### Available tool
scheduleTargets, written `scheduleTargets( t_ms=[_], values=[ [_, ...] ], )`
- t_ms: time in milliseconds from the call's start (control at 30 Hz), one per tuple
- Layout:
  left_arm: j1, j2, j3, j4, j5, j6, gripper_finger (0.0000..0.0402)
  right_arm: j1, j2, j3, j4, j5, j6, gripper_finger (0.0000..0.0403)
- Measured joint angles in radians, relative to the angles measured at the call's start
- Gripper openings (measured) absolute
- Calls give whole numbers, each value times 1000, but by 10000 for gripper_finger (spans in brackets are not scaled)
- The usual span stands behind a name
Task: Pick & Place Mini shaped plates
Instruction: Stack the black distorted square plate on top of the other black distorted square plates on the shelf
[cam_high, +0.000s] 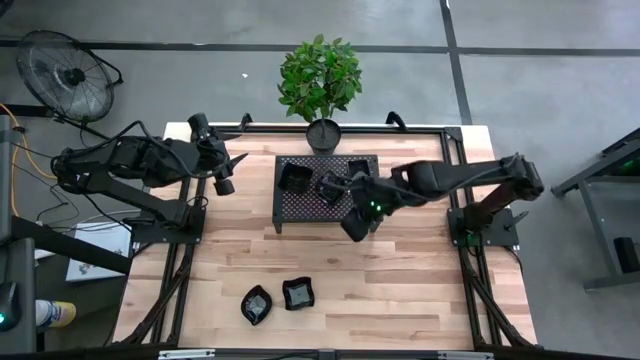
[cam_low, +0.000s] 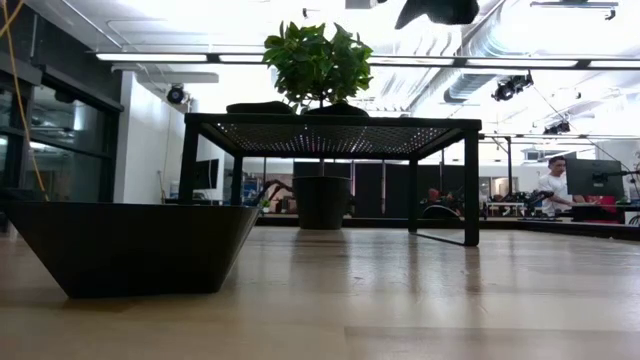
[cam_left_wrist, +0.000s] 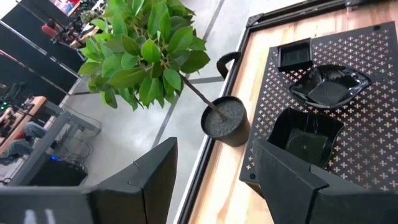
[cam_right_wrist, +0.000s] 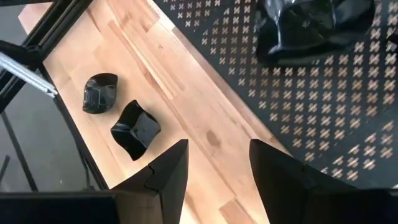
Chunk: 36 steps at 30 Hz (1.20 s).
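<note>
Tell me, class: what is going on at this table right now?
A two-armed robot is sorting mini plates. The right claw hangs open and empty over the front edge of the perforated rack, which carries three plates. Two more plates lie on the wooden table near its front. The left claw waits open beside the rack.

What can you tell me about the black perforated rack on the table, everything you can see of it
The rack is a low black metal stand, its flat top punched with small cross-shaped holes and carried on thin straight legs that rest on the wooden table. It sits level at the table's far middle, just in front of the plant pot. At least three glossy black mini plates lie on top. The right pincer hangs open over its near right corner; whether it touches the rack cannot be told.
</note>
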<state>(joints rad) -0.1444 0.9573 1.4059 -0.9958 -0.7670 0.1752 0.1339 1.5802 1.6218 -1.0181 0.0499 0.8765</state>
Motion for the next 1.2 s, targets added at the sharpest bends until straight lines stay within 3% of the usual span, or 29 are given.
scheduleTargets(
  t_ms=[267, 500, 667, 967, 1100, 1200],
  values=[
    [0, 0, 0, -34, -1, -57, 204, 85, 46, 0, -11, 45, 95, 165],
    [0, 1, 0, -33, -1, -80, 204, 77, 165, 0, 15, -59, 122, 165],
    [0, 1, 0, -33, -8, -78, 204, 76, 235, -1, 146, -147, 196, 165],
    [0, 1, 0, -67, -10, -83, 204, 94, 285, -2, 210, -173, 278, 165],
    [0, 1, 0, -82, -13, -100, 204, 87, 284, -85, 328, -176, 279, 165],
    [0, 1, 0, -83, -10, -102, 204, 83, 284, -196, 508, -206, 341, 165]
  ],
)
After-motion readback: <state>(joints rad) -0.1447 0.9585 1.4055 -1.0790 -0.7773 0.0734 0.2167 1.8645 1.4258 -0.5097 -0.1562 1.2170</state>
